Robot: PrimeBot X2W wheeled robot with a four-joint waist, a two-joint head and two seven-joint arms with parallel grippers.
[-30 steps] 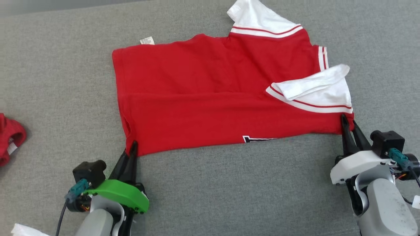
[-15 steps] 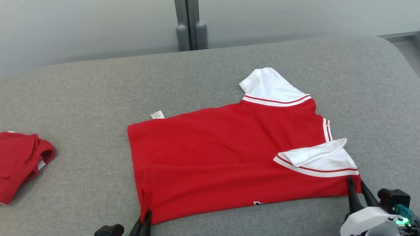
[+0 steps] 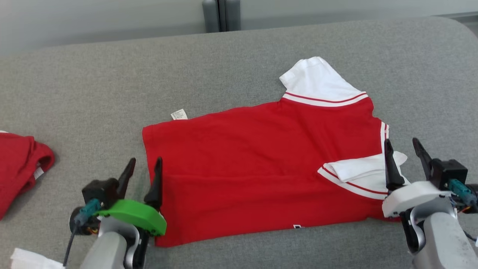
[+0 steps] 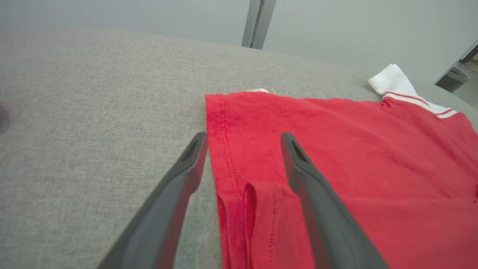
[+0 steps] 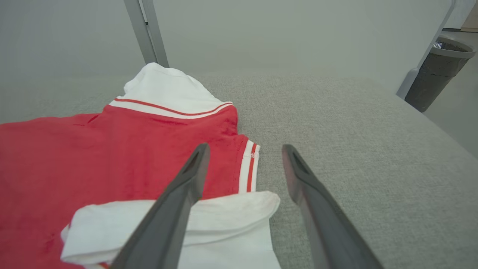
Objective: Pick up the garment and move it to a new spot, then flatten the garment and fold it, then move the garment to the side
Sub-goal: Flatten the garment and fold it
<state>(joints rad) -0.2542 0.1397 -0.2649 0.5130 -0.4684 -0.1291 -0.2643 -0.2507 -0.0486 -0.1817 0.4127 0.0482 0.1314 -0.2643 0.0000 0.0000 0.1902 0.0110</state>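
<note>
My left fingers (image 3: 155,183) and right fingers (image 3: 388,164) are spread wide, empty, at either end of the red garment (image 3: 261,172) lying mid table (image 3: 93,93). Another red bundle (image 3: 18,164) hugs the left edge, open room behind.

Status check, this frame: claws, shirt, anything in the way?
Left claw open, straddling shirt hem. Right claw open, over white sleeve. Shirt flat on table, unheld. Other red garment far left, clear.
</note>
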